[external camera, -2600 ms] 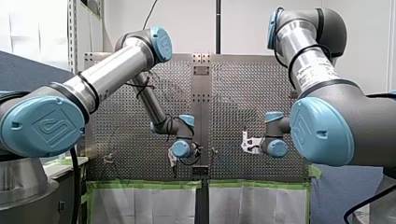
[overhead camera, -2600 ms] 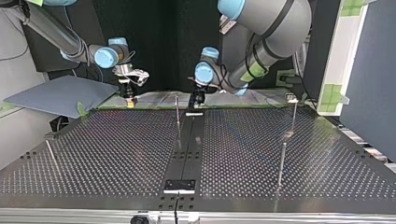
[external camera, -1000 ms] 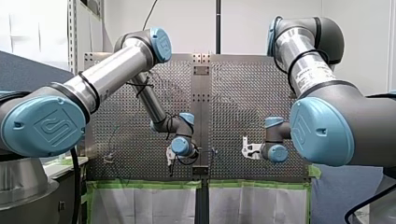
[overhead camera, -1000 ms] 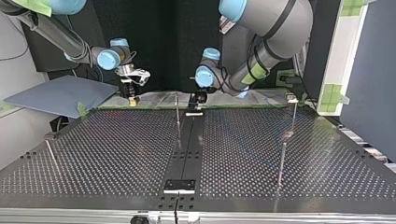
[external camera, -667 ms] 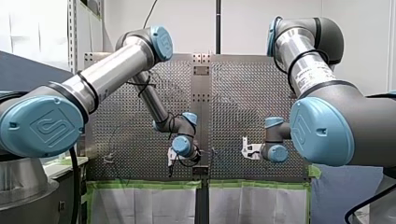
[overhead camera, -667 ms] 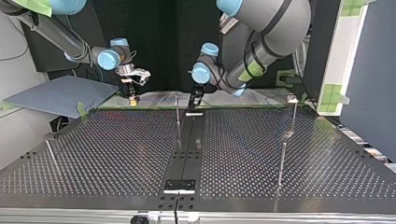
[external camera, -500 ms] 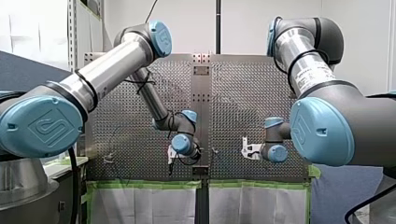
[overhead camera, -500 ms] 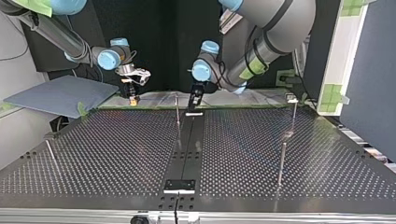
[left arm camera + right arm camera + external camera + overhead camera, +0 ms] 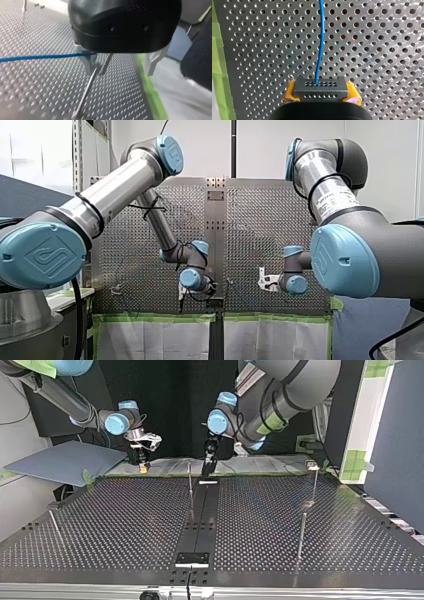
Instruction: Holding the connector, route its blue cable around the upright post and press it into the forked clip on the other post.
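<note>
In the right wrist view my right gripper [image 9: 320, 98] is shut on a black connector [image 9: 321, 88], with yellow pads on both sides of it. The blue cable [image 9: 320, 40] leaves the connector and runs straight ahead over the perforated plate. In the left wrist view my left gripper [image 9: 120, 71] is open, its metal fingers [image 9: 87, 62] wide apart. The blue cable [image 9: 37, 57] comes in from the side and lies against one finger near the gripper's body. A thin upright post [image 9: 86, 95] stands just under that finger. In the top view my left gripper [image 9: 207, 462] hangs beside the post [image 9: 190, 480]; my right gripper [image 9: 143, 464] is further left.
Other thin posts stand on the perforated table [image 9: 125, 525]: two at the top view's right [image 9: 301, 535] [image 9: 315, 480] and a leaning one at its left [image 9: 54, 525]. A black strip [image 9: 200, 520] runs down the middle. Green tape [image 9: 150, 95] edges the table near my left gripper.
My left arm's wrist has turned and risen a little, so its gripper now points straight down beside the middle post. My right arm has moved down a little.
</note>
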Action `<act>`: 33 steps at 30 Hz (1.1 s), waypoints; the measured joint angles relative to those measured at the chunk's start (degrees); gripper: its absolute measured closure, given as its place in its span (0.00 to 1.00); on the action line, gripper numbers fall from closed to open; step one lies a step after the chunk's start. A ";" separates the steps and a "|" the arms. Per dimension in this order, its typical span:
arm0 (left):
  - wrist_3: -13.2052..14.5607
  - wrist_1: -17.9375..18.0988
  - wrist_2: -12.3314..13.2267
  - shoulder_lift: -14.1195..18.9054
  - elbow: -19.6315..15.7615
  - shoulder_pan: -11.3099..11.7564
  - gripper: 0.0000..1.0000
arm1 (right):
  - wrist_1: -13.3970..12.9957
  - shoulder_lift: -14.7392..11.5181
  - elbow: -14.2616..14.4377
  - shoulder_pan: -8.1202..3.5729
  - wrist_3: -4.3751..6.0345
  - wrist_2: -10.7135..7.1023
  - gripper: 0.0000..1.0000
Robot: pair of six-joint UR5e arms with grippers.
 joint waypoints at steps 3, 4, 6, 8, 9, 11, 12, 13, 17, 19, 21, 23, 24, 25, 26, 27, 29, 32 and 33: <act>-0.13 1.13 1.09 0.02 -1.30 -0.65 0.01 | -0.03 0.00 0.00 0.00 0.00 0.00 0.98; -0.18 1.49 1.45 0.02 -1.65 -0.81 0.01 | -0.03 0.00 0.00 0.01 -0.01 0.00 0.98; -0.28 2.42 2.34 0.02 -2.22 -1.18 0.01 | -0.02 0.00 0.00 0.01 -0.01 0.00 0.98; -0.32 3.28 3.17 0.05 -2.47 -1.51 0.01 | 0.00 0.00 0.01 0.01 -0.03 0.00 0.98; -0.33 3.90 3.57 0.07 -2.55 -1.74 0.01 | 0.00 0.01 0.01 0.01 -0.04 0.00 0.98; -0.30 4.71 3.96 0.08 -2.62 -2.09 0.01 | -0.03 0.06 0.01 0.02 -0.04 0.00 0.98; -0.27 5.08 4.14 0.10 -2.64 -2.33 0.01 | -0.04 0.07 0.01 0.02 -0.03 0.00 0.98; -0.24 5.31 4.26 0.12 -2.64 -2.51 0.01 | -0.04 0.07 0.01 0.01 -0.02 0.00 0.98; -0.21 6.17 4.57 0.13 -2.65 -3.27 0.01 | -0.06 0.08 0.01 0.01 -0.03 0.01 0.98; -0.23 6.50 4.59 0.14 -2.66 -3.55 0.01 | -0.09 0.08 0.01 0.01 -0.02 0.00 0.98; -0.26 6.73 4.58 0.12 -2.66 -3.75 0.01 | -0.11 0.08 0.01 0.00 0.00 0.00 0.98; -0.30 6.86 4.35 0.14 -2.66 -3.86 0.01 | -0.13 0.10 0.01 0.01 0.01 0.00 0.98; -0.31 6.91 4.12 0.14 -2.66 -3.85 0.01 | -0.14 0.10 0.01 0.01 0.01 -0.01 0.98; -0.34 6.93 4.00 0.14 -2.66 -3.82 0.01 | -0.15 0.10 0.01 0.01 0.02 -0.03 0.98; -0.37 6.95 3.91 0.14 -2.66 -3.76 0.01 | -0.14 0.10 0.01 0.01 0.02 -0.08 0.98; -0.42 6.96 3.83 0.12 -2.67 -3.67 0.01 | -0.12 0.10 0.01 0.01 0.02 -0.14 0.98; -0.44 6.97 3.73 0.12 -2.65 -3.54 0.01 | -0.05 0.13 0.00 0.02 0.02 -0.25 0.98; -0.45 7.30 3.64 0.11 -2.63 -3.43 0.01 | 0.00 0.14 0.00 0.05 0.07 -0.32 0.98; -0.47 7.59 3.61 0.11 -2.62 -3.42 0.01 | 0.01 0.15 -0.01 0.07 0.08 -0.33 0.98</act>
